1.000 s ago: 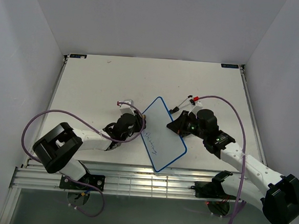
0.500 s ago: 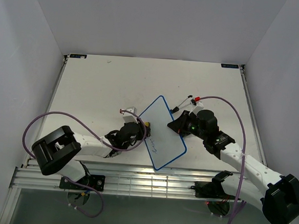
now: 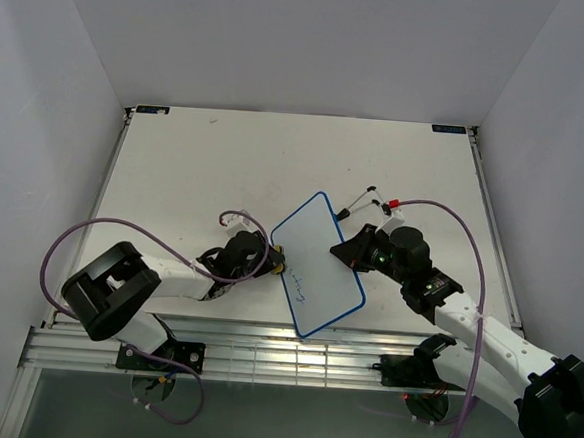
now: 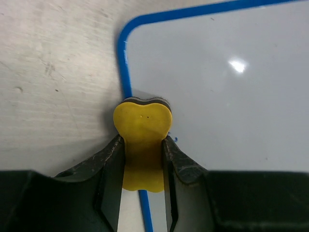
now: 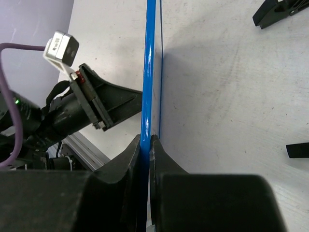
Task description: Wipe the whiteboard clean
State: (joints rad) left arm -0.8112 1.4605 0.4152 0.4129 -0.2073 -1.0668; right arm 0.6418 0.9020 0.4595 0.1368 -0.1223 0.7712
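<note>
Left gripper (image 4: 143, 150) clamped on yellow eraser (image 4: 142, 121), pressed at whiteboard (image 3: 322, 243) left edge; right gripper (image 5: 146, 142) pinches its blue rim; scribble (image 3: 302, 288) on board

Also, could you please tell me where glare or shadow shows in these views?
Left wrist: a small glare spot on the whiteboard above the yellow eraser. Right wrist: the board's blue frame gleams and shades the table beside it. Top external: even light, no obvious glare.
</note>
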